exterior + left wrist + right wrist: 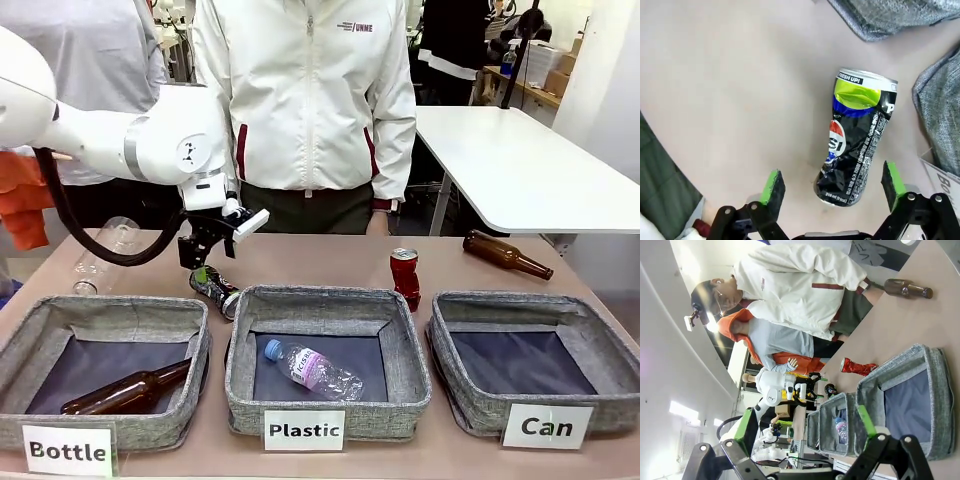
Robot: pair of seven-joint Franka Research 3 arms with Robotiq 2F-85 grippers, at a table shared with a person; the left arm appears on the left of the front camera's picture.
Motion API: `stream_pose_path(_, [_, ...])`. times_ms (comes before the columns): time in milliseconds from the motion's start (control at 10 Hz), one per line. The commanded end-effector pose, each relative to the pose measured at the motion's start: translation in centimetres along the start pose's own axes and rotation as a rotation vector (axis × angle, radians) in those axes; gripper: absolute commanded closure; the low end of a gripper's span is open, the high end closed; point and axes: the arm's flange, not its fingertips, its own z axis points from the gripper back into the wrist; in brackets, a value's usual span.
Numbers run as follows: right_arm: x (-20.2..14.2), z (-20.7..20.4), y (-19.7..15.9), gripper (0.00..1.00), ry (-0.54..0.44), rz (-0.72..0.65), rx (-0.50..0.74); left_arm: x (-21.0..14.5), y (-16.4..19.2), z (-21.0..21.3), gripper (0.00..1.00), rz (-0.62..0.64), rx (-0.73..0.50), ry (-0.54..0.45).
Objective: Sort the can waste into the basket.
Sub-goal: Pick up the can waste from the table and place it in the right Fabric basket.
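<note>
The dark can [213, 286] with blue, white and red print lies dented on the table behind the gap between the Bottle and Plastic baskets. My left gripper [203, 262] hovers just above it, open. In the left wrist view the green pads [773, 186] stand on either side of the can's [860, 145] lower end without touching it. The red can [404, 276] stands upright behind the Plastic basket. At the right sits the grey basket [465, 405] labelled "Can". My right gripper [806, 424] is open, held high, looking sideways past the Can basket [935, 390] and red can [857, 367].
The Bottle basket [180, 425] holds a brown bottle; the Plastic basket [240, 400] holds a clear bottle. A brown bottle [505, 253] lies at the back right and a clear bottle [100, 255] at the back left. A person in a white jacket [310, 100] stands across the table.
</note>
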Motion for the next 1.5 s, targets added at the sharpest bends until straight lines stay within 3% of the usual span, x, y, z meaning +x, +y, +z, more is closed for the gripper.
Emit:
stream_pose_path(0, [0.1, -0.1, 0.1, 0.0, -0.012, 0.022, 0.022, -0.5, -0.2, -1.1, 0.0, -0.022, -0.018, 0.021])
stream_pose_path(700, [0.1, -0.1, 0.1, 0.0, -0.012, 0.022, 0.022, -1.6, -0.5, -3.7, 0.0, -0.02, -0.052, 0.003])
stream_pose_path(800, [0.1, -0.1, 0.1, 0.0, -0.012, 0.022, 0.022, -1.6, -0.3, -3.6, 0.59, -0.027, -0.059, -0.003])
stream_pose_path(900, [0.1, -0.1, 0.1, 0.0, -0.012, 0.022, 0.022, -1.6, -0.1, -3.5, 0.6, -0.03, -0.064, -0.008])
stream_pose_path(1000, [0.1, -0.1, 0.1, 0.0, -0.012, 0.022, 0.022, -1.5, 0.1, -3.4, 1.0, -0.056, -0.066, -0.028])
stream_pose_path(1200, [0.1, -0.1, 0.1, 0.0, -0.012, 0.022, 0.022, -1.5, 0.2, -3.6, 1.0, -0.062, -0.06, -0.038])
stream_pose_path(1300, [0.1, -0.1, 0.1, 0.0, -0.012, 0.022, 0.022, -1.5, 0.3, -3.7, 0.86, -0.055, -0.059, -0.043])
stream_pose_path(1400, [0.1, -0.1, 0.1, 0.0, -0.012, 0.022, 0.022, -1.4, 0.4, -3.7, 0.96, -0.05, -0.059, -0.044])
